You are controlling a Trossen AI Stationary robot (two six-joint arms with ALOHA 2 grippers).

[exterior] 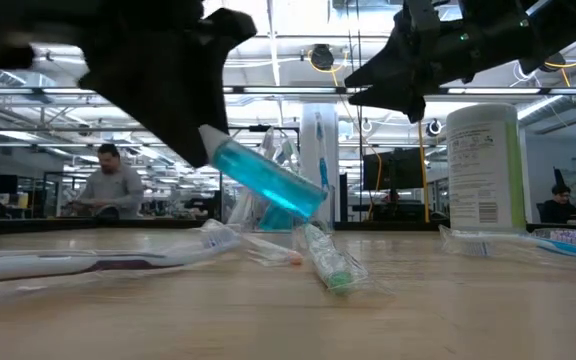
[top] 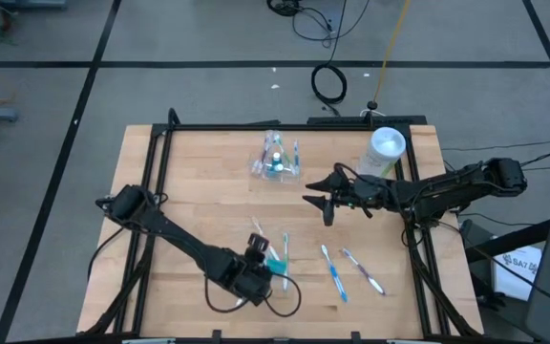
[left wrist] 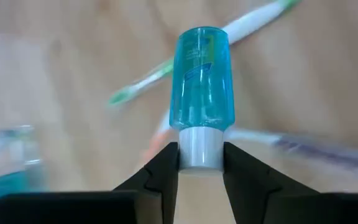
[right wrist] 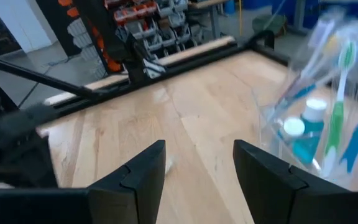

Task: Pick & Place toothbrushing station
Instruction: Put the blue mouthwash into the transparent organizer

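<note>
Gripping bottle (left wrist: 202,96) only by its cap, left claw (left wrist: 200,163) risks it pivoting or slipping; right claw (right wrist: 197,174) apart, empty, near holder (right wrist: 328,106).

A white cylindrical plastic canister with a printed label (top: 387,151) stands at the upper right of the light wooden table (top: 208,191). Black coiled cables (top: 329,83) lie on the grey floor at the top centre. In the low view, a seated person in grey (exterior: 111,185) appears at left.
</note>
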